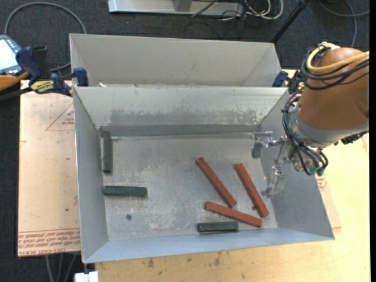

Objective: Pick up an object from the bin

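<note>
My gripper point(265, 169) hangs at the right side of the bin, just off the right wall, open with nothing between its fingers. One fingertip point(272, 188) stands close beside the upper half of a red-brown stick point(251, 189) that lies slanted on the floor. A second red-brown stick point(215, 182) lies left of it, slanted the same way. A third red-brown stick point(233, 214) lies flatter near the front, its right end meeting the lower end of the first. A dark green stick point(218, 227) lies just in front of it.
Two more dark green sticks lie at the left: one flat point(124, 191) on the floor, one lengthwise point(106, 153) along the left wall. The arm with its orange cover and cables hangs over the bin's right rim.
</note>
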Controlling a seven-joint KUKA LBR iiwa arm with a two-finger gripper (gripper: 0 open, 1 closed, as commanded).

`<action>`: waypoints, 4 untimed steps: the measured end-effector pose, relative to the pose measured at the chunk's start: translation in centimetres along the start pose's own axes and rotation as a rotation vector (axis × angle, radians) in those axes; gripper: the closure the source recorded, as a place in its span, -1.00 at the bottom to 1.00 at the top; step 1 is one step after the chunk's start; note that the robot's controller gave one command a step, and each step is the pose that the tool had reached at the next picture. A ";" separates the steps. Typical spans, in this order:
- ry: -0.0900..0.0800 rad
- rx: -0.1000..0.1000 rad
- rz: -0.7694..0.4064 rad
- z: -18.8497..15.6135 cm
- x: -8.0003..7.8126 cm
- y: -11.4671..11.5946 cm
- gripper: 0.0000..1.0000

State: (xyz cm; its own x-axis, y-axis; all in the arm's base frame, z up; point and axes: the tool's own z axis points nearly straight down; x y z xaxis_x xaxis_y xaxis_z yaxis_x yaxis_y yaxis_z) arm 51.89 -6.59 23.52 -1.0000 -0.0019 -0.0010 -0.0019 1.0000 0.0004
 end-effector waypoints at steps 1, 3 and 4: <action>0.007 -0.002 0.140 15.7 -2.9 1.4 -1.00; -0.004 0.000 -0.101 16.2 2.6 4.0 -1.00; -0.001 -0.001 0.304 16.4 2.5 7.0 -1.00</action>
State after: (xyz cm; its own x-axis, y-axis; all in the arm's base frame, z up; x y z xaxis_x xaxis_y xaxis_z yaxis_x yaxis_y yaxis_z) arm 49.37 0.38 7.15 -0.9547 0.2977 -0.0019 0.2977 0.9547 0.0020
